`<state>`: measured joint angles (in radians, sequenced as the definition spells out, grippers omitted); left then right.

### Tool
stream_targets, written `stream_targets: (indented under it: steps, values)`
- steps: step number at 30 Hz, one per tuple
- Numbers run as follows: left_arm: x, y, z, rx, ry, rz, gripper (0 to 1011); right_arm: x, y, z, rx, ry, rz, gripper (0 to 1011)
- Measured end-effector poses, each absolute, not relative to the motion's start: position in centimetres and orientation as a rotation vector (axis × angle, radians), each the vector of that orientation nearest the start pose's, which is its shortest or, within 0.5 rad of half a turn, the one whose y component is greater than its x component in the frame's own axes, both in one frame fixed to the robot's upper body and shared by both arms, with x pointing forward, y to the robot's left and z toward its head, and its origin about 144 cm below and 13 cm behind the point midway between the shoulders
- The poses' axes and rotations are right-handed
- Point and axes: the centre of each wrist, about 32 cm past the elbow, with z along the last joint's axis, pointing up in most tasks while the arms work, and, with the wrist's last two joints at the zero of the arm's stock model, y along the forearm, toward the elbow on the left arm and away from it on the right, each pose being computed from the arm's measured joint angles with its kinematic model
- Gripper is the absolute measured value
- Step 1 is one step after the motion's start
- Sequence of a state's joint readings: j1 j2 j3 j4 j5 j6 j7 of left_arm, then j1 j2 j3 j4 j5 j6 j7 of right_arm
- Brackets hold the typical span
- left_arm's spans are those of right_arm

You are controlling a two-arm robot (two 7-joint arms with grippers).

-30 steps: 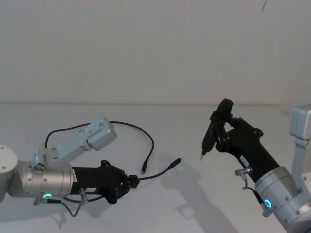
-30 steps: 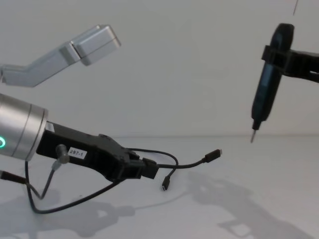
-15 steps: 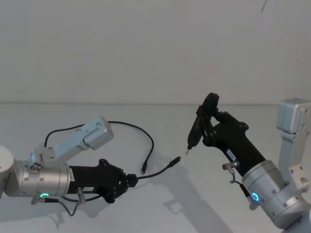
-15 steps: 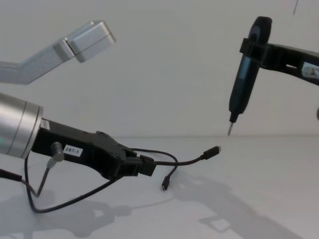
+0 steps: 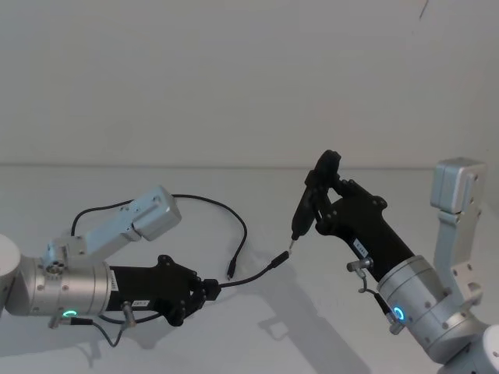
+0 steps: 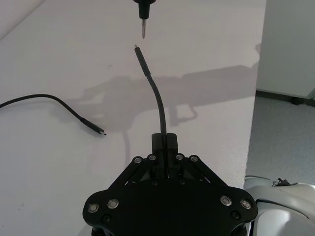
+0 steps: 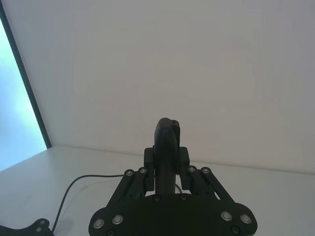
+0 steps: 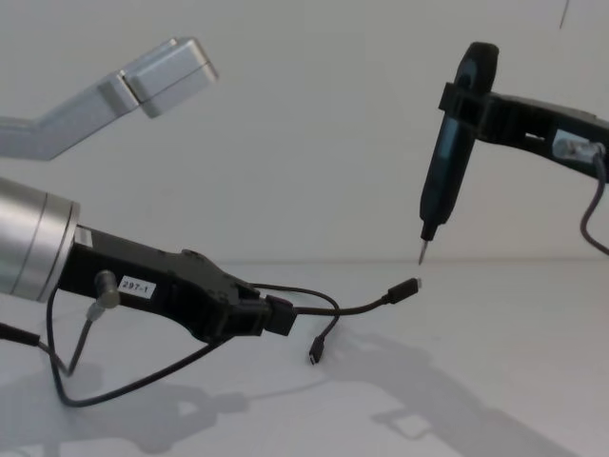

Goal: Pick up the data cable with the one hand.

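The data cable (image 5: 241, 227) is thin and black, looping over the white table behind my left arm. My left gripper (image 5: 212, 289) is shut on it close to one end. From there a short stretch (image 8: 357, 307) sticks out in the air, ending in a small plug (image 8: 407, 288). The other plug (image 8: 313, 356) hangs near the table. My right gripper (image 5: 321, 204) is shut on a black pen-shaped tool (image 8: 447, 162), held upright. Its metal tip (image 6: 143, 29) hovers just above the raised plug (image 6: 136, 48), apart from it.
The white table (image 5: 257, 335) runs back to a plain wall. Grey arm links stand up at the left (image 5: 148, 214) and far right (image 5: 456, 195). In the left wrist view the table's edge (image 6: 256, 93) drops to a grey floor.
My right arm has swung left with the tool, bringing its tip from well clear to just above the raised plug. My left gripper and the cable have barely moved.
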<state>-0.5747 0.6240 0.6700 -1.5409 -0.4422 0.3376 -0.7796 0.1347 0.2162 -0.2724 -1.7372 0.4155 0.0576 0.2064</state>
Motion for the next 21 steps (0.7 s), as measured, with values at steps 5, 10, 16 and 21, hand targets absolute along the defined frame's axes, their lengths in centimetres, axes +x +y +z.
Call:
stream_targets:
  steps: [5,10,16,21]
  values:
    - [54.8,24.4,126.8,0.431,-0.034,0.357,36,48.0,-19.4,122.3,0.249,0.006,-1.027,279]
    - [54.8,24.4,126.8,0.431,-0.034,0.356,36,48.2,-19.4,122.0,0.245,0.009,-1.028,279]
    - [54.8,24.4,126.8,0.431,-0.035,0.356,36,48.5,-19.5,121.6,0.241,0.012,-1.027,279]
    - [54.8,24.4,126.8,0.431,-0.035,0.357,36,48.8,-19.7,121.4,0.239,0.012,-1.028,279]
